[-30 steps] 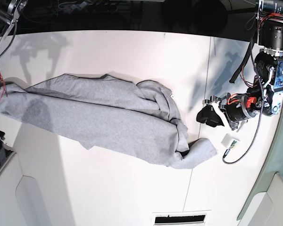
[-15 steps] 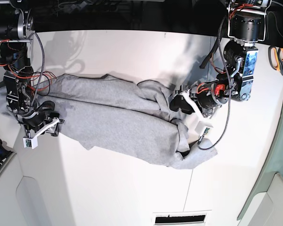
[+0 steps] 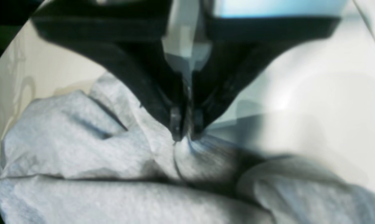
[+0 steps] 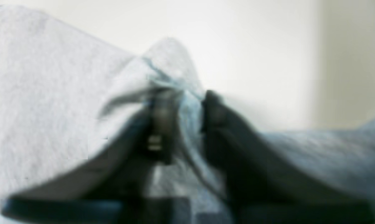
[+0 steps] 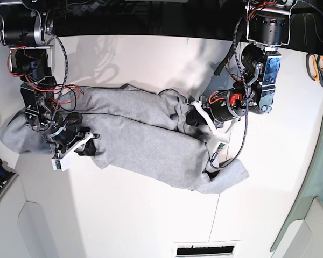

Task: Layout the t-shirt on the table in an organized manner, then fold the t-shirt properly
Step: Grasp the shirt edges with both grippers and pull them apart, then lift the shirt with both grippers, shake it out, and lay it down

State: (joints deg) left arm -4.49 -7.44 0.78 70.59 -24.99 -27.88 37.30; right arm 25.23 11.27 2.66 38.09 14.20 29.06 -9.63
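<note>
The light grey t-shirt [image 5: 140, 145] lies crumpled in a long band across the white table [image 5: 140, 215]. No lettering shows. In the base view my left gripper [image 5: 189, 119] sits on the bunched folds at the shirt's right part. Up close in the left wrist view the left gripper [image 3: 185, 137] is shut, pinching a small peak of the grey t-shirt [image 3: 81, 149]. My right gripper [image 5: 86, 142] is at the shirt's left part. The right wrist view is blurred, but the right gripper [image 4: 182, 102] has a ridge of the t-shirt [image 4: 50, 93] between its dark fingers [image 4: 157, 124].
Orange-handled scissors [image 5: 318, 67] lie at the table's far right edge. A slotted vent [image 5: 204, 250] sits at the front edge. A thin seam [image 5: 238, 70] runs across the tabletop on the right. Cables hang from both arms over the shirt.
Both arms came in from the table's sides onto the shirt. Both grippers went from open to shut on fabric, and the shirt's left end has drawn inward.
</note>
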